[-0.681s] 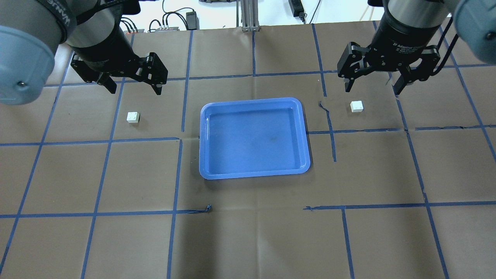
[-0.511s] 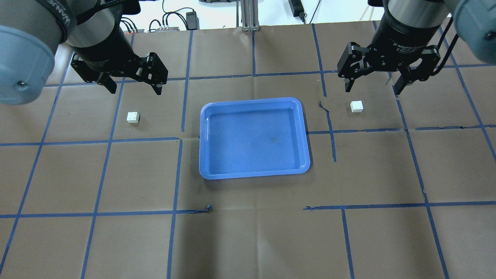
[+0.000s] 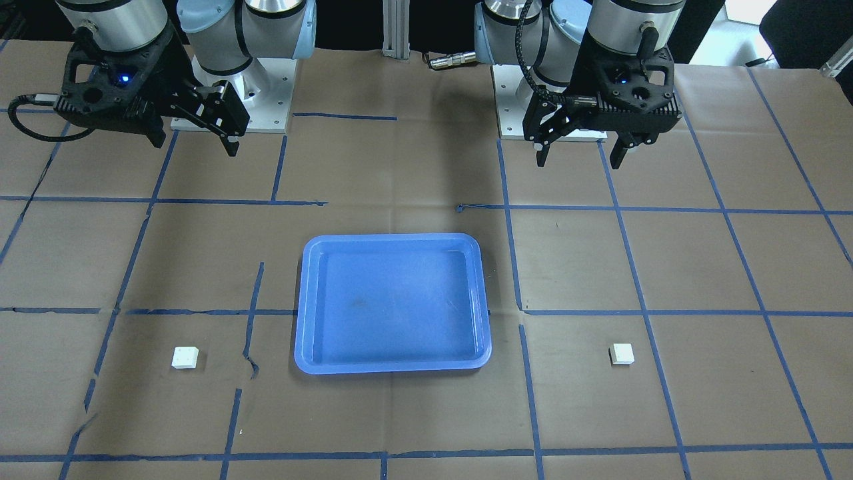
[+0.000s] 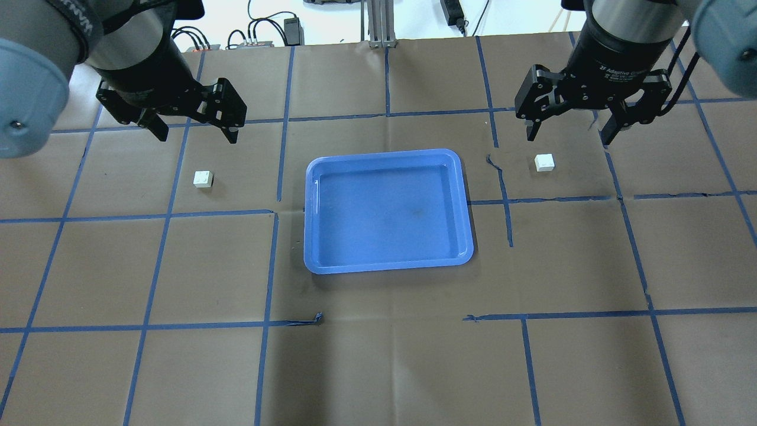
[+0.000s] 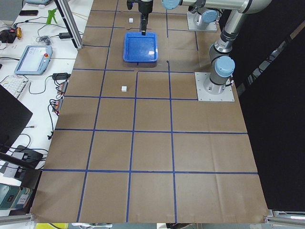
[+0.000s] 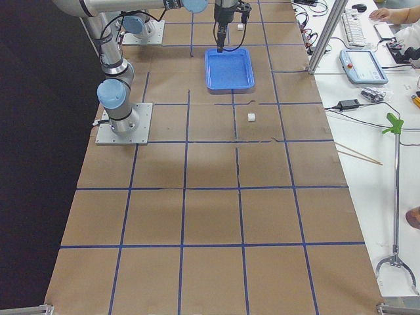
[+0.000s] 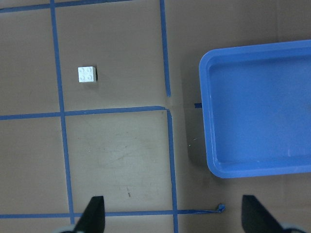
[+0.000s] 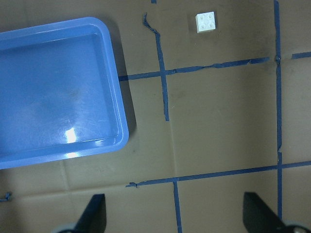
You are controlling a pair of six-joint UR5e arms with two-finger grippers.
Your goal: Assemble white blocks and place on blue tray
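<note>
The blue tray lies empty at the table's middle; it also shows in the front view. One white block lies left of the tray, seen in the left wrist view and the front view. The other white block lies right of the tray, seen in the right wrist view and the front view. My left gripper hangs open and empty above and behind the left block. My right gripper hangs open and empty above and behind the right block.
Brown paper with a grid of blue tape lines covers the table. Cables and power bricks lie past the far edge. A bench with a monitor and tools runs along the table's far side.
My left gripper has shifted a little to the left and back. The right gripper, both blocks and the tray have not moved.
</note>
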